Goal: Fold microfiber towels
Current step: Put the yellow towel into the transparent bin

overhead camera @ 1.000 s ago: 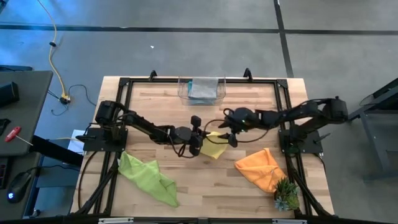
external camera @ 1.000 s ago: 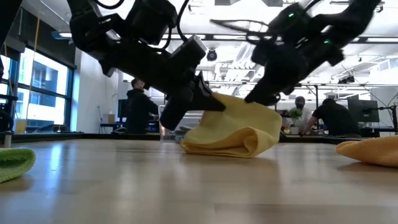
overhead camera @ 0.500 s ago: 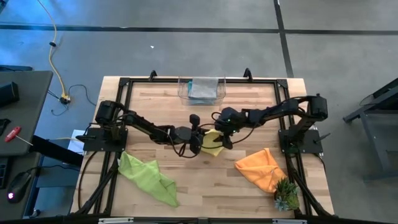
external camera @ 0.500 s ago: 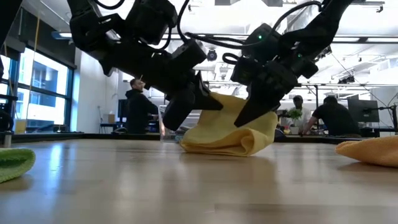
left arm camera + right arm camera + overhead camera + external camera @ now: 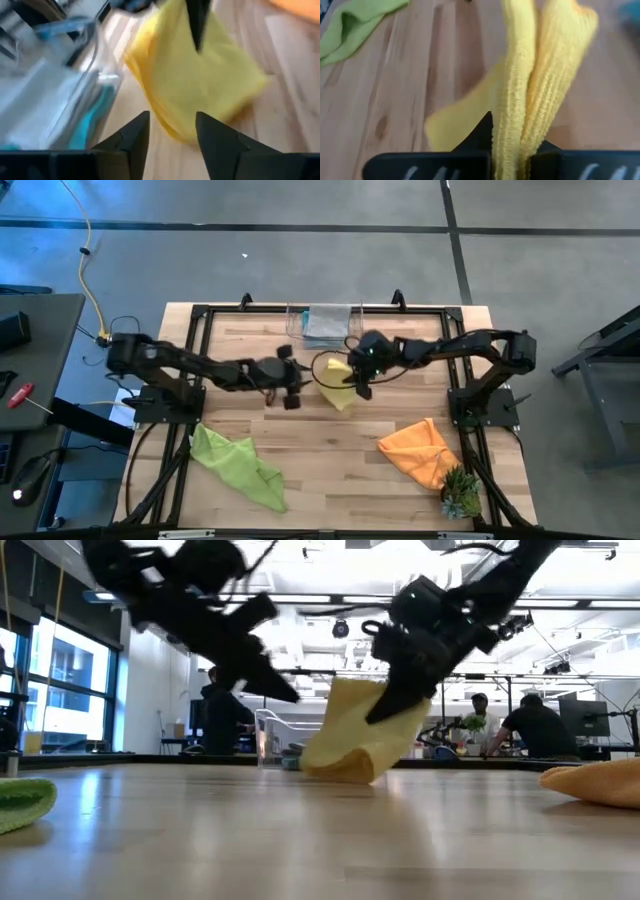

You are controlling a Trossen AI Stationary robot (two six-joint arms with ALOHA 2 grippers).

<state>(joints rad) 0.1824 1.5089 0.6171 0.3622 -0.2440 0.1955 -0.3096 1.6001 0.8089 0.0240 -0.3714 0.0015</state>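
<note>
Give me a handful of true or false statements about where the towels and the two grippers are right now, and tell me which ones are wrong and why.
1. The right gripper is shut on the yellow towel. True.
2. The left gripper also grips the yellow towel. False: its fingers are open and empty, beside the towel.
3. The yellow towel lies flat on the table. False: it hangs from the right gripper, only its lower edge near the wood.
4. The lime green towel lies crumpled at the table's front left. True.
5. The orange towel is inside the clear bin. False: it lies on the table, next to the spiky plant.
</note>
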